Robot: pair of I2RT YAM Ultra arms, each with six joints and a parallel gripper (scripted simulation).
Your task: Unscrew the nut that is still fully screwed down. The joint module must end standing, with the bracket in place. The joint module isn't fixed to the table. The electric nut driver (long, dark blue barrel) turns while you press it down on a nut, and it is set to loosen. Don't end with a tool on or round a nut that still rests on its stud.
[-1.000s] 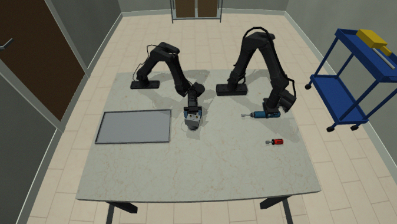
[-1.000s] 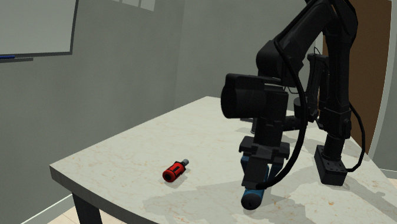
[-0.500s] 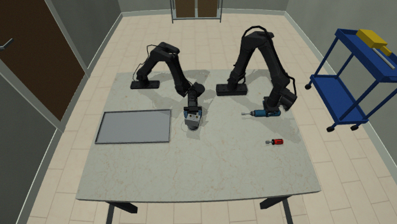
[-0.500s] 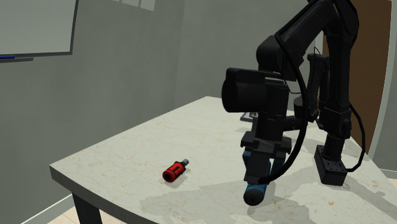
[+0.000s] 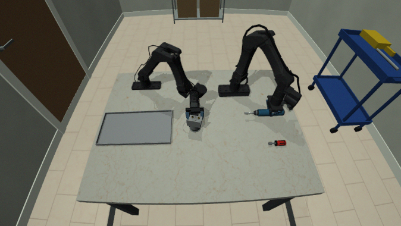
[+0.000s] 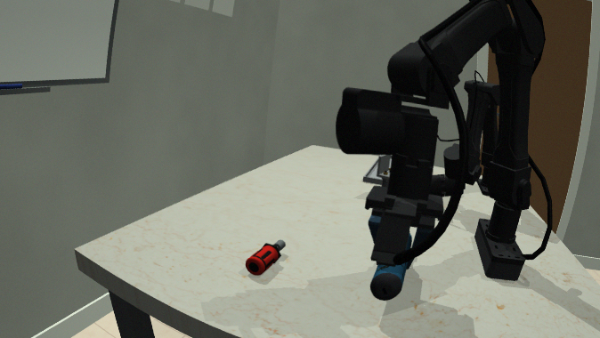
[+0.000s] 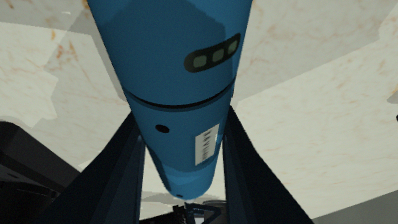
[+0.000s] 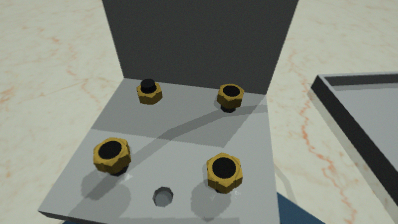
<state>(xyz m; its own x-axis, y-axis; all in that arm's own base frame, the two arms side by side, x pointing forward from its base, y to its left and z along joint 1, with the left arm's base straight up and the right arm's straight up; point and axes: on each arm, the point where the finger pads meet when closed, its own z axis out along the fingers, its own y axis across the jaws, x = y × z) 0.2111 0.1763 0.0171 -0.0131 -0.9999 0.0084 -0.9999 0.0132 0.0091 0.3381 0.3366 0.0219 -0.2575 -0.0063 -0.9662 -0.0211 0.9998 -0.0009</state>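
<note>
Claw of the left arm, the left claw [image 5: 275, 112] [image 6: 393, 240] [image 7: 183, 111], was pinching the driver [image 5: 263, 112] [image 6: 386, 285] [image 7: 175, 50] in the top view, its socket pointing toward the module [image 5: 194, 129]. The driver lay level, its shadow apart from it on the tabletop [image 5: 223, 172] [image 6: 187, 222] [image 7: 310, 115] [image 8: 45, 55]. The right claw [image 5: 195, 114] [image 8: 185, 220] was pinching the module, one finger on each side, beneath the bracket [image 5: 194, 122] [image 6: 384, 166] [image 8: 160, 150]. The module stood upright between the tray [image 5: 134, 144] [image 6: 369, 178] [image 8: 360, 135] and the driver. A red tool [image 5: 280, 143] [image 6: 263, 259] lay on the tabletop, well apart from the module.

In the exterior view, the driver's dark rear end faced the camera below the left claw, and the red tool lay near it. The left arm hid most of the module.

In the left wrist view, the blue barrel ran between the two dark fingers, a small label and three little windows showing on it.

In the right wrist view, the bracket was in place, with four brass nuts. The far-left nut [image 8: 149, 93] sat low, its black stud poking out above it. The other three stood raised off the plate, near their stud tops.

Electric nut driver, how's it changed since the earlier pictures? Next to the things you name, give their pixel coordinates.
The electric nut driver [image 5: 263, 112] [image 6: 392, 277] [image 7: 175, 60] has risen slightly off the table, carried by the left gripper [image 5: 275, 112] [image 6: 396, 255] [image 7: 183, 111]. It was already gripped; nothing was visibly let go. The red-handled tool [image 5: 281, 143] [image 6: 263, 260] and the bracket [image 5: 193, 122] [image 8: 200, 40] look unmoved.
</note>
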